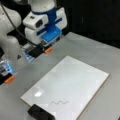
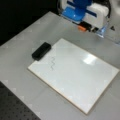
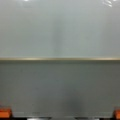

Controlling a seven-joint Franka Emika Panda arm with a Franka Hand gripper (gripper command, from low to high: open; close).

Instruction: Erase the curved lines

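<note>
The curve lines (image 1: 59, 102) (image 2: 52, 63) are a short dark wavy squiggle on the white board (image 1: 75, 77) (image 2: 82, 75), near the corner closest to the black eraser block (image 1: 40, 113) (image 2: 41, 50). The eraser lies on the table, against the board's edge. My gripper (image 1: 29, 64) hovers over the bare table beyond an adjacent side of the board, far from the squiggle and the eraser. It is open wide, and its orange fingertips (image 1: 48, 50) (image 2: 81, 28) hold nothing. In the wrist view the gripper (image 3: 60, 113) looks onto grey table, with the board's edge (image 3: 60, 59) ahead.
The grey table (image 1: 100, 55) (image 2: 25, 82) surrounds the board. The white arm (image 1: 10, 37) stands at a front view's left. A dark perforated surface (image 2: 15, 110) lies past the table's edge, at a front view's bottom left.
</note>
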